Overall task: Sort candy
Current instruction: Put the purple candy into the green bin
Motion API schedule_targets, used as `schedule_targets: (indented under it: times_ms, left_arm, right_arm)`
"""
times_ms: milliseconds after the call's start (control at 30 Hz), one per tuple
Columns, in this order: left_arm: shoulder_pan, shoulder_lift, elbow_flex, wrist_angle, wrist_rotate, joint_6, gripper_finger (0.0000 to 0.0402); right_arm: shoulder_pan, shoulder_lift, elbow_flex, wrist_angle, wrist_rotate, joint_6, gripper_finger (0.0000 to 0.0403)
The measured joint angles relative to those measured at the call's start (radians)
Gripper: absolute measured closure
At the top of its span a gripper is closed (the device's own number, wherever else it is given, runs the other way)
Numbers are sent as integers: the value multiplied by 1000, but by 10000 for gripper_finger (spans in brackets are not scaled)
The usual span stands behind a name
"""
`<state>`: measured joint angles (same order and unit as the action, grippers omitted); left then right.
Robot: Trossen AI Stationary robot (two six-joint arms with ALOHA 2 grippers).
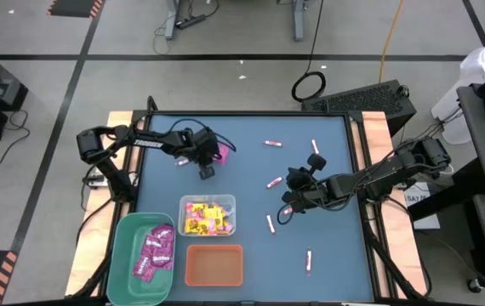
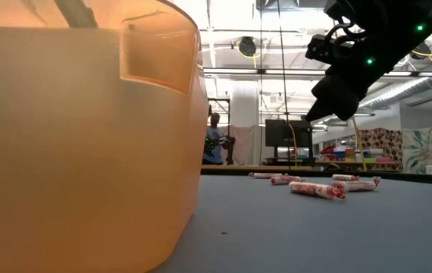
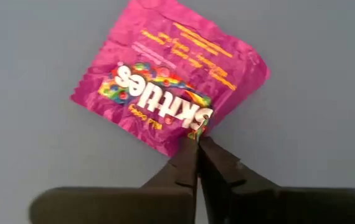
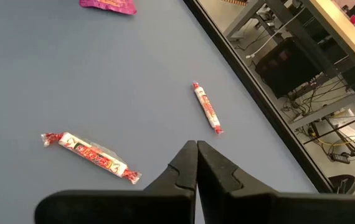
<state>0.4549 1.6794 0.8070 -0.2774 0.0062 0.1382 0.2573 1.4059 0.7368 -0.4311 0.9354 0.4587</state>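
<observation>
**Magenta packet pinched at its corner**

Magenta packet lies on the blue table at 11 o'clock; the left gripper has its jaws closed on its edge. The right gripper hovers at 3 o'clock, jaws closed on nothing, pink-and-white sticks scattered around it. Nearer, at 6 o'clock, are the bins: green bin, clear bin, orange bin

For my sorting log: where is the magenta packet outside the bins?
In the high view, the magenta packet lies on the table's left half, pinched by the left tool, above the clear bin.
</observation>
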Motion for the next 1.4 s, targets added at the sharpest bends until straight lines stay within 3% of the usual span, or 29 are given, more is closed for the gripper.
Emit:
schedule_targets:
  times_ms: [300,500,633,867,1400]
  left_arm:
    - [-87,-74,-4,25,-81,9,399]
    - [-168,-155,-4,64,-92,18,400]
    - [-229,-205,-3,99,-120,26,400]
    - [-330,-283,-3,179,-129,27,401]
    - [-436,-289,-3,255,-128,26,401]
  right_arm:
    - [0,0,0,42,-26,6,403]
    - [0,0,0,195,-27,-61,402]
    - [-2,1,1,309,-115,-141,395]
    - [-2,71,1,509,-231,-270,345]
    - [-3,374,1,1022,-227,-523,206]
